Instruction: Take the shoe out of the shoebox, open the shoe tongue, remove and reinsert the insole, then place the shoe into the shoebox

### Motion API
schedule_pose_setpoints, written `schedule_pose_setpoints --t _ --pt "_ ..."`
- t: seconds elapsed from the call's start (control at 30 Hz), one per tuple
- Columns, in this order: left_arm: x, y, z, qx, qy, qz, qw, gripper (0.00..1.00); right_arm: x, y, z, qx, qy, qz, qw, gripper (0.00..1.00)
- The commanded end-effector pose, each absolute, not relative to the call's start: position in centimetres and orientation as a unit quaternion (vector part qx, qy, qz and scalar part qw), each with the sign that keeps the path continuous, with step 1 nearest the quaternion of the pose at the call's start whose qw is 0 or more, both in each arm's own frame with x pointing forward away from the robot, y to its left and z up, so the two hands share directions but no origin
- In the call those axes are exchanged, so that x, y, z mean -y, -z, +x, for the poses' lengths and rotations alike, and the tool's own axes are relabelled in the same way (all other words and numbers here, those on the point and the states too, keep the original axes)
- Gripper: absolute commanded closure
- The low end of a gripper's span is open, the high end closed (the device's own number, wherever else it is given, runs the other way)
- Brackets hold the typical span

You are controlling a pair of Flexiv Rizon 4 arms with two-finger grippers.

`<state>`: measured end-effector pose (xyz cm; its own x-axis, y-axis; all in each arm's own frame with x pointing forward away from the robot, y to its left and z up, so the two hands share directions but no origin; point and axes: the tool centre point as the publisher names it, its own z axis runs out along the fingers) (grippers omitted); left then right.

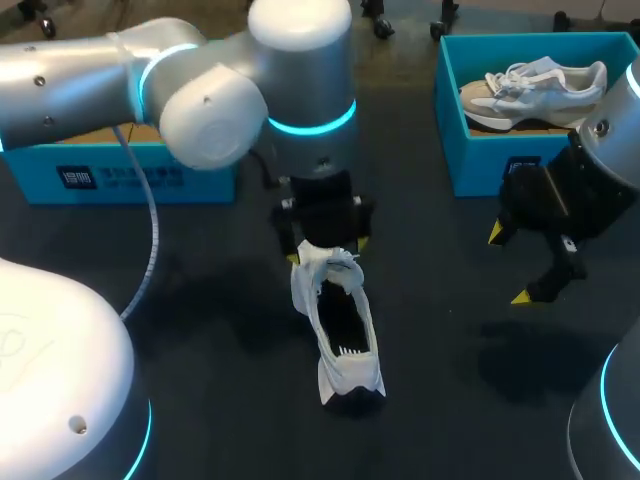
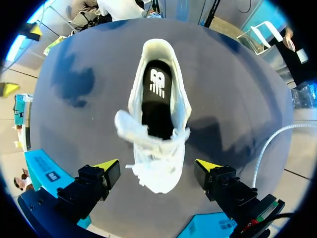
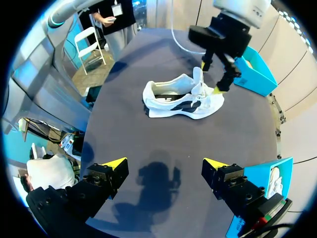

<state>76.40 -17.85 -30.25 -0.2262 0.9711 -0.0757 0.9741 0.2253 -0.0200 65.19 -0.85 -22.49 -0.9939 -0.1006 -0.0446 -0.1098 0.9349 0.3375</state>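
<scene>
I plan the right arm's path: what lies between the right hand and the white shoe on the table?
Only bare table with a shadow on it: the right wrist view shows the stretch from the right hand to the white shoe.

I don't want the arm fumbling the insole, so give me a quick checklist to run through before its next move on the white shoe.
1. Shoe out of the box and lying on the table: ok.
2. Left gripper open, one finger at each side of the shoe's lace end, not touching it: ok.
3. Tongue pushed aside so the opening is clear: ok, as far as it shows.
4. Insole in view, lying flat inside the shoe: ok.
5. Right gripper open and well clear of the shoe: ok.
6. Insole edge loose enough to pinch: cannot tell.
</scene>
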Motion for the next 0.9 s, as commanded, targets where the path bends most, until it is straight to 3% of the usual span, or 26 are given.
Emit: schedule_pose_setpoints --t 0.03,0.1,0.13,0.2,0.23,0.27,0.3,0.73,0.9 --pt "17.2 28.7 78.2 -0.780 0.048 0.623 0.015 0.00 0.8 22.6 65.3 -0.984 -0.172 -0.054 0.013 0.00" --pt "17.4 28.1 78.8 -0.781 0.049 0.623 0.014 0.20 0.8 22.6 65.3 -0.984 -0.172 -0.054 0.013 0.00" --pt "17.5 27.9 79.0 -0.781 0.047 0.623 0.016 0.25 0.8 22.6 65.3 -0.984 -0.172 -0.054 0.013 0.00" --pt "17.7 27.5 79.2 -0.779 0.044 0.625 0.019 0.27 0.8 22.6 65.3 -0.984 -0.172 -0.054 0.013 0.00" --pt "17.9 27.3 79.3 -0.779 0.044 0.625 0.022 0.35 0.8 22.6 65.3 -0.984 -0.172 -0.054 0.013 0.00" --pt "18.0 27.2 79.3 -0.776 0.044 0.629 0.023 0.53 0.8 22.6 65.3 -0.984 -0.172 -0.054 0.013 0.00" --pt "18.2 27.0 79.3 -0.775 0.045 0.630 0.024 0.55 0.8 22.6 65.3 -0.984 -0.172 -0.054 0.013 0.00" --pt "20.0 28.0 76.4 -0.749 0.048 0.661 0.008 0.58 0.8 22.6 65.3 -0.984 -0.172 -0.054 0.013 0.00" --pt "20.4 29.4 74.5 -0.744 0.069 0.664 -0.008 0.67 0.8 22.6 65.3 -0.984 -0.172 -0.054 0.013 0.00"
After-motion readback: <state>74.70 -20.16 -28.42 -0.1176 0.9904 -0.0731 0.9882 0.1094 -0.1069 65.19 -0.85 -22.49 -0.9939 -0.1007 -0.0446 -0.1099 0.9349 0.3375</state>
